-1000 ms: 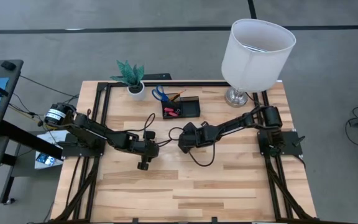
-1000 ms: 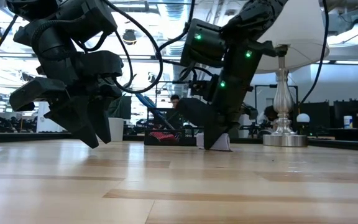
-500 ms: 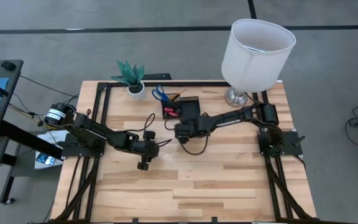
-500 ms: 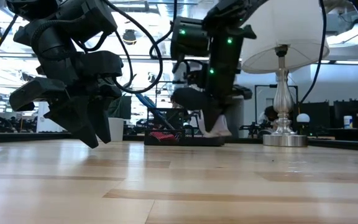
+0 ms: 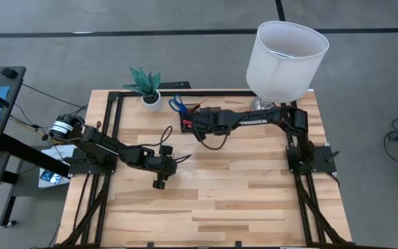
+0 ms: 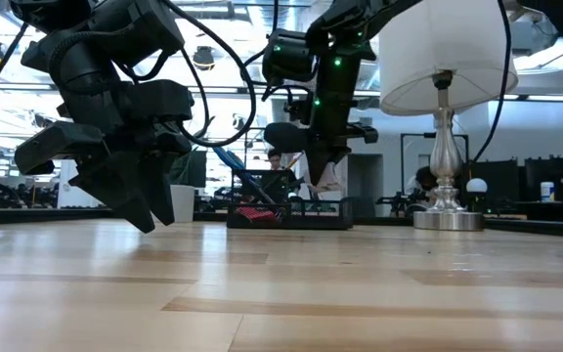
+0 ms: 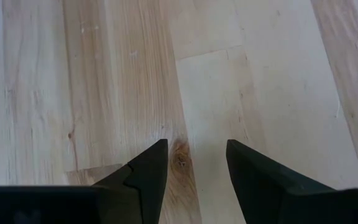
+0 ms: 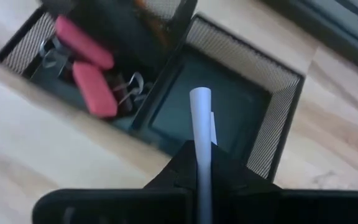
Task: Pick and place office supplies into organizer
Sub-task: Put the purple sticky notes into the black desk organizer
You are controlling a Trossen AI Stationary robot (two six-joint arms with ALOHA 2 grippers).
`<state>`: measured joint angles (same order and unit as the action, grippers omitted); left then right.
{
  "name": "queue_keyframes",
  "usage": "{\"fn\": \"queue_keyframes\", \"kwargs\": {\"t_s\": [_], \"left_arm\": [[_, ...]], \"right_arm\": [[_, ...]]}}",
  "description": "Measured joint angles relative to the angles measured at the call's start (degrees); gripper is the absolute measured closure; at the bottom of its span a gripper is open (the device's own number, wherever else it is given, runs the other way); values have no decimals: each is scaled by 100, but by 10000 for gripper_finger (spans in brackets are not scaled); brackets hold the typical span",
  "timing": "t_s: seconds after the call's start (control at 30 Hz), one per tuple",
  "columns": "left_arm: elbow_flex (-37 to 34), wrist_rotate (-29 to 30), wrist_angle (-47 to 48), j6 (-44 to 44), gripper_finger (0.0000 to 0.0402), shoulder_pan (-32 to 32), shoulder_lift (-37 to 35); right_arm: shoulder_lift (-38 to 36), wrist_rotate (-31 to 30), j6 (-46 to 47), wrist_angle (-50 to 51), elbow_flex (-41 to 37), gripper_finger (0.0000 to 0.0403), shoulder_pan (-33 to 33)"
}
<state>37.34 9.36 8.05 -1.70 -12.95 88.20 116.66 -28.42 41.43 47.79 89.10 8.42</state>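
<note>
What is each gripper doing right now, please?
Left gripper: open, empty, above the wooden table.
Right gripper: shut on the pale lavender square note pad, over the black mesh organizer.

The table [image 5: 206,207] is pale, smooth-planked wood. On it, the organizer [image 8: 272,93] has black metal mesh walls; inside lie matt pink erasers [image 8: 95,87] and shiny wire clips [image 8: 129,87].
</note>
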Motion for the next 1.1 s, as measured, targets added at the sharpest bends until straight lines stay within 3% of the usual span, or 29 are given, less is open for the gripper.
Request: {"fn": "queue_keyframes", "kwargs": {"t_s": [0.53,1.1], "left_arm": [[0,0,0,-2,243,0,0],[0,0,2,-2,243,0,0]], "right_arm": [[-11,152,-305,-503,30,398,588],[-11,125,-293,-516,30,346,623]]}}
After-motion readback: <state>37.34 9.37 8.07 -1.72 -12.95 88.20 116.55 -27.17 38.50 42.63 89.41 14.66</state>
